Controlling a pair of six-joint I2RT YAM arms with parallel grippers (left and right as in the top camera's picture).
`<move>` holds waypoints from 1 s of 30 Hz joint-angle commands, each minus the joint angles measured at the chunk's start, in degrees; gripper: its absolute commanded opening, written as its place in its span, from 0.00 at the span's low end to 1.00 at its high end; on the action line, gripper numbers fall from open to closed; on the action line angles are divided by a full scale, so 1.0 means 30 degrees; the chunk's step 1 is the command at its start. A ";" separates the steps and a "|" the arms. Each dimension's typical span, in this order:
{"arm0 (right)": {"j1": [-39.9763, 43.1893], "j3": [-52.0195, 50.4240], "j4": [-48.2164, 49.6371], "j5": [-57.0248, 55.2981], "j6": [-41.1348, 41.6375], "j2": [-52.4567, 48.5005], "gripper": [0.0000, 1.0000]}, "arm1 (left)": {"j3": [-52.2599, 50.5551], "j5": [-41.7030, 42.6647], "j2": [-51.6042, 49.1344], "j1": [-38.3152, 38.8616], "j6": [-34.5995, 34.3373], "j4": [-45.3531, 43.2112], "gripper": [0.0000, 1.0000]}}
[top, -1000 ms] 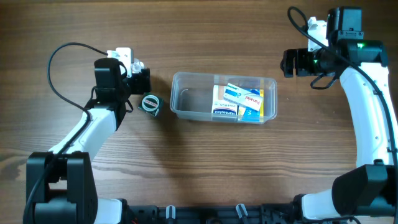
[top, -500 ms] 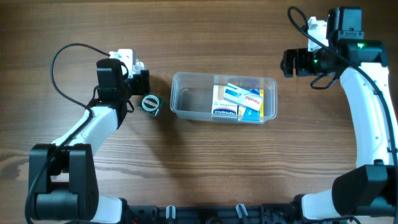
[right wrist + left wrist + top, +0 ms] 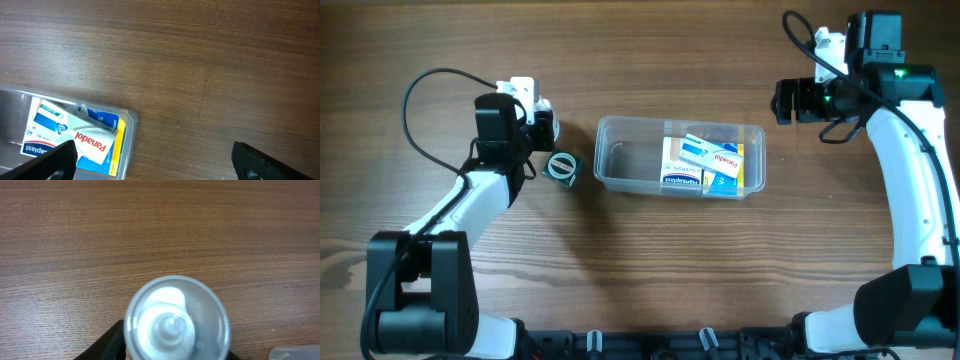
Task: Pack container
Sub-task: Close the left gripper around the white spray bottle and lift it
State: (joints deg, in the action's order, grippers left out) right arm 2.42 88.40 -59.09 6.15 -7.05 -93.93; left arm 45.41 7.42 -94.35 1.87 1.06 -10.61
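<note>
The container, a clear plastic tub, lies mid-table with several medicine boxes filling its right half. Its left half is bare. A small clear spray bottle stands upright just left of the tub. My left gripper is over it. In the left wrist view the bottle's round top fills the space between the black fingers, which press against its sides. My right gripper hovers open beyond the tub's right end, jaws wide with nothing between them.
The tub's right corner with a Panadol box shows at the lower left of the right wrist view. A corner of the tub is close to the bottle's right. A small dark green box with a round label sits by the tub's left end. All else is bare wooden tabletop.
My left gripper's jaws have drawn in around the spray bottle. The bottle, the tub and the right arm have stayed where they were.
</note>
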 commanded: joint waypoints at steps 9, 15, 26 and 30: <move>-0.0066 0.0051 0.0051 -0.0124 0.0357 0.0233 1.00 | 0.0306 0.0175 0.1268 0.0095 0.0058 -0.0452 0.38; -0.0066 0.0051 0.0051 -0.0131 0.0357 0.0233 1.00 | 0.0306 0.0364 0.3446 0.0663 -0.0058 0.0328 0.37; -0.0066 0.0051 0.0051 -0.0131 0.0357 0.0233 1.00 | 0.0299 -0.1013 0.2441 0.1020 -0.0051 0.1049 0.71; -0.0066 0.0051 0.0051 -0.0131 0.0357 0.0233 1.00 | 0.0299 -0.0998 0.2295 0.1020 -0.0051 0.1035 0.72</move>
State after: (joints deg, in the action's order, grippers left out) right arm 2.42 88.40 -59.09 6.15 -7.05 -93.93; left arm 46.26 4.99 -85.43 4.82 1.04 -8.23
